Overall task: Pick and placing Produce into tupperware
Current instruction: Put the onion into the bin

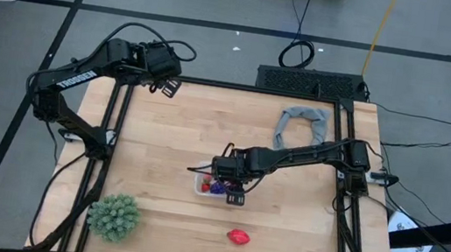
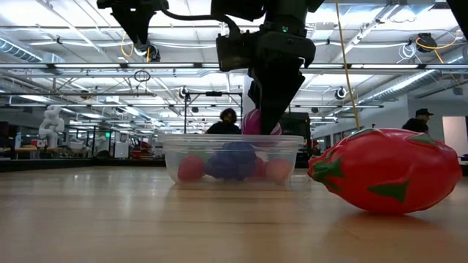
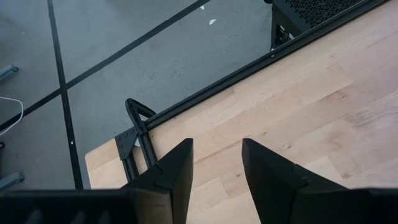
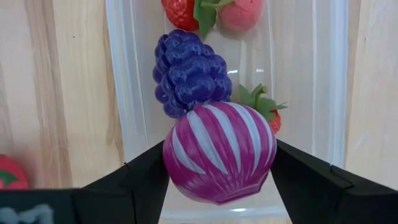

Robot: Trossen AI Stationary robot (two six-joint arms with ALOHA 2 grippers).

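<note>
Right wrist view: right claw clamps magenta shell fruit directly over tupperware, grapes at 12 o'clock.

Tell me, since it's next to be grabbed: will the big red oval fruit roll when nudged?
Probably. The red oval fruit lies on its side on the bare table, rounded underneath, so it may rock or roll sideways. Its glossy skin looks slippery. Likely hollow plastic, so light.

"TROSSEN" on left arm
</note>
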